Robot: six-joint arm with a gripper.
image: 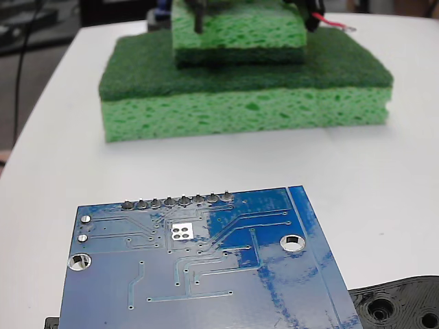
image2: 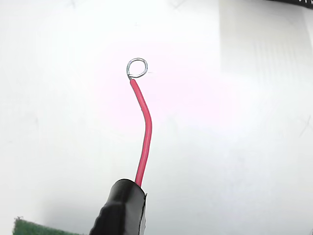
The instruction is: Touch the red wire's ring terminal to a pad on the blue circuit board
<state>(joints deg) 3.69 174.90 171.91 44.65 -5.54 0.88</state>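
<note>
Blue is what catches us first in the fixed view: the blue circuit board (image: 199, 267) lies flat on the white worktop (image: 384, 199) at the bottom, nearest the camera. On its left edge we see a silver-rimmed hole (image: 79, 261), then the row of solder blobs (image: 177, 201) along the far edge, and just below them the pad (image: 182, 231), a small silvery square with four dark dots. Moving right, another rimmed hole (image: 293, 242) shows, and a black plastic piece (image: 398, 305) pokes in at the bottom right corner, beside the board.

Further back we have two green sponges stacked, the large sponge (image: 247, 103) underneath and the small sponge (image: 236, 34) on top. At the top right, above the sponges, the red wire (image: 329, 22) juts rightward out of a dark shape at the frame edge, well apart from the board.

In the wrist view, we follow the black sleeve (image2: 120, 210) at bottom left up the red wire (image2: 144, 132), which bends to the ring terminal (image2: 137, 67), an open silver loop over bare white worktop. A corner of green sponge (image2: 34, 227) peeks in at bottom left. The tool itself barely shows, so we cannot tell whether its fingers are apart or together.
</note>
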